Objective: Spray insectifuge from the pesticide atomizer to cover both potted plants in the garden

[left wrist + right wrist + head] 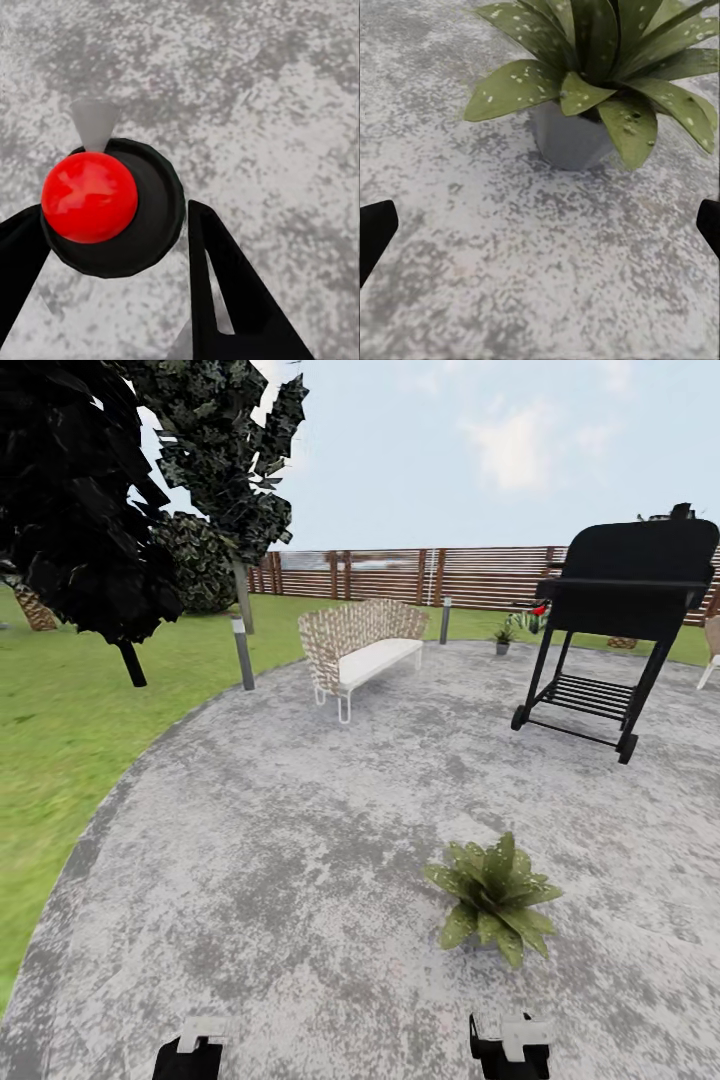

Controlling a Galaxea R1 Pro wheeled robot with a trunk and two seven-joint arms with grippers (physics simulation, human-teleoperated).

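- The potted plant (494, 898) is a low rosette of broad, pointed green leaves, standing on the round paving (300, 840) just ahead of the right claw (512, 1038); seen close from the right wrist, its leaves carry fine pale specks of insectifuge (517, 79) and its small pot (568, 137) looks smooth and grey.
- The right claw is spread wide, its dark fingertips (375, 232) at opposite edges of the wrist view with bare paving between them.
- The left claw (112, 247) pinches a round object with a black rim and a glossy red dome (88, 196), a grey cone-shaped tip at its far side; whether this is the pesticide atomizer I cannot tell.
- The paving is mottled grey and speckled, edged by green lawn (60, 710).
- Further off stand a woven wicker bench (360, 645) with a white cushion, a black wheeled grill (615, 620), a grey bollard lamp (242, 653), dark-leaved trees (90, 510) and a brown slat fence (400, 575).
- A second small potted plant (503, 636) sits near the fence.
- No writing is legible.
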